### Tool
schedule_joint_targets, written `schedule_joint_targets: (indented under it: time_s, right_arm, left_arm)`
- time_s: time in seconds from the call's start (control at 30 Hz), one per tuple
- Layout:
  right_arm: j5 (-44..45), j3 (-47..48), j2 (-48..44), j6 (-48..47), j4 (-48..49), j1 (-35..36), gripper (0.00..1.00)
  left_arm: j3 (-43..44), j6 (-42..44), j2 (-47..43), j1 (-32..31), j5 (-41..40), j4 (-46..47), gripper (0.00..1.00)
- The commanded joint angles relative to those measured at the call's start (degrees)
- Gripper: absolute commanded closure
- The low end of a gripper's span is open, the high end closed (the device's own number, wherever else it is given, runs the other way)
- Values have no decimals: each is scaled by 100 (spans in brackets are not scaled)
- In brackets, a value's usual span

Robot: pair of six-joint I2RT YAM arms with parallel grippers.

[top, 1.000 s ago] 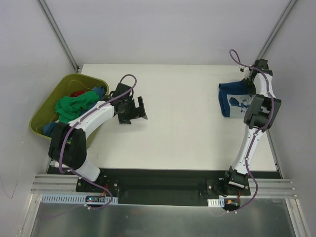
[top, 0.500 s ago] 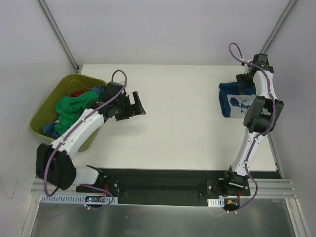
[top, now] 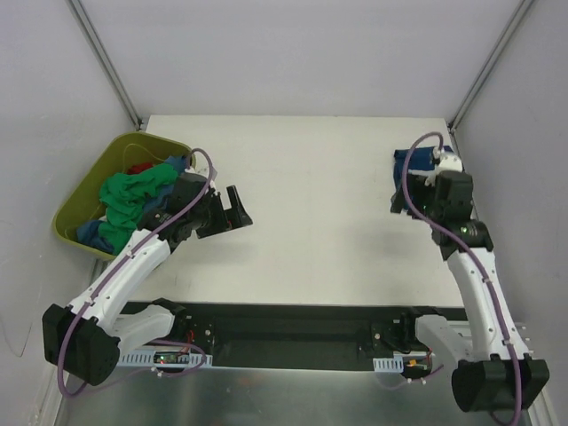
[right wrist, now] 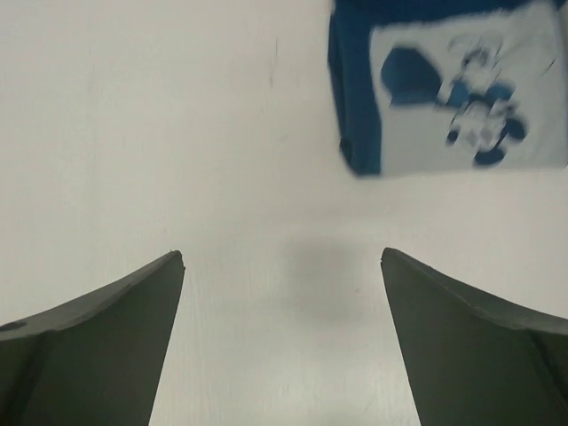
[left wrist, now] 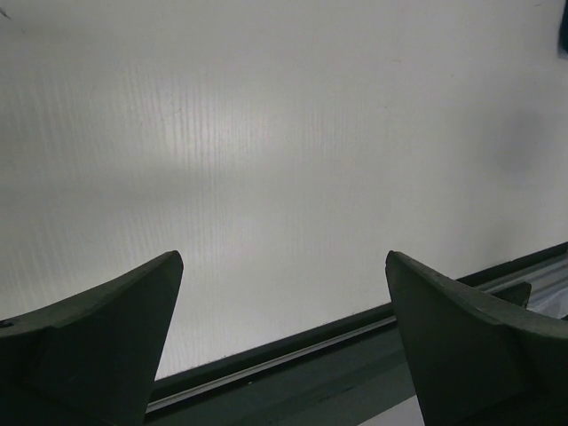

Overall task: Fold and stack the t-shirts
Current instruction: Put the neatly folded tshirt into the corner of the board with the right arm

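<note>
**Claws wide and empty, one shirt folded, more to fetch**

Left claw [top: 232, 211] hangs over the tabletop [top: 328, 177] just beside the tub [top: 111, 155]. Its jaws are wide apart and hold nothing, and its own camera sees only bare surface. Right claw [right wrist: 282, 257] is also wide and empty. It is near the navy shirt [right wrist: 453, 89], which lies folded with the print up at the far right corner of the tabletop. The green shirt [top: 129, 193] lies uppermost in the tub.

I judge that one shirt is finished and that the step in hand is to fetch the next one. To do it well, the left claw should turn to the tub and pinch only the green shirt. It should take it at one upper edge, not deep in the middle, where it may catch two shirts. Then it should lift straight up until the shirt hangs free, and lay it flat in the middle of the tabletop. The right claw should keep off the navy shirt, so that the fold is not disturbed.
</note>
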Motion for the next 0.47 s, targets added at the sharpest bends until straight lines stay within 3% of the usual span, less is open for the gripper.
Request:
schedule_joint_targets:
  time_s: [0.0,0.17,0.33,0.43]
  right_arm:
    - [-235,-1384,-1023,1235,174,150,3]
    - [194,-2616,-2542,1280,-71,159,3]
    - [695,-2933,-3494,1384,-213,159,3]
    - [924,-3065,-3959,1376,6,159,3]
  left_arm:
    - [-275,-41,-123,-35,-252,-55,1]
    - [-749,-68,-500,-43,-770,94,1]
    - [-952,318,-1097,-44,-1104,296,1]
    - [-1205,635,-1501,-52,-1823,822,1]
